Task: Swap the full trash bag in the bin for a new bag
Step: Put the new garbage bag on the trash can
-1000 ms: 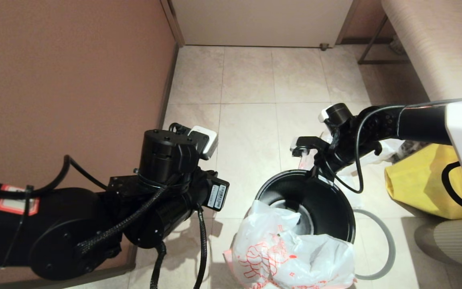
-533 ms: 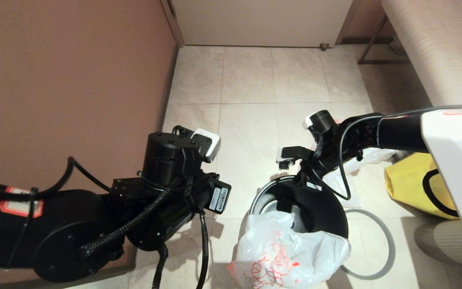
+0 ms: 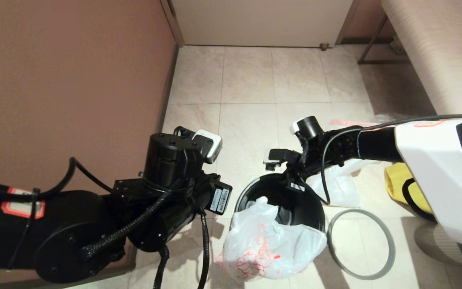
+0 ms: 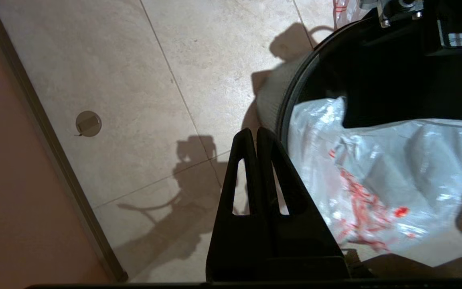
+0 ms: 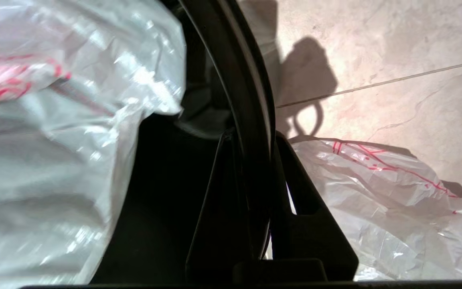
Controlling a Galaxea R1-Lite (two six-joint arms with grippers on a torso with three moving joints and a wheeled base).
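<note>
Right pincer (image 5: 261,138) pinches the black bin's (image 3: 251,188) far rim, one finger inside, one outside. A printed white bag (image 3: 269,245) spills over its near edge. Left pincer (image 4: 257,134), pressed together, hangs beside the bin.

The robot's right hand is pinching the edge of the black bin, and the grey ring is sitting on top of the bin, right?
Not quite. The right gripper does pinch the edge of the black bin, as the right wrist view shows. But the grey ring is not on top of the bin: the head view shows it lying flat on the floor beside it.
</note>
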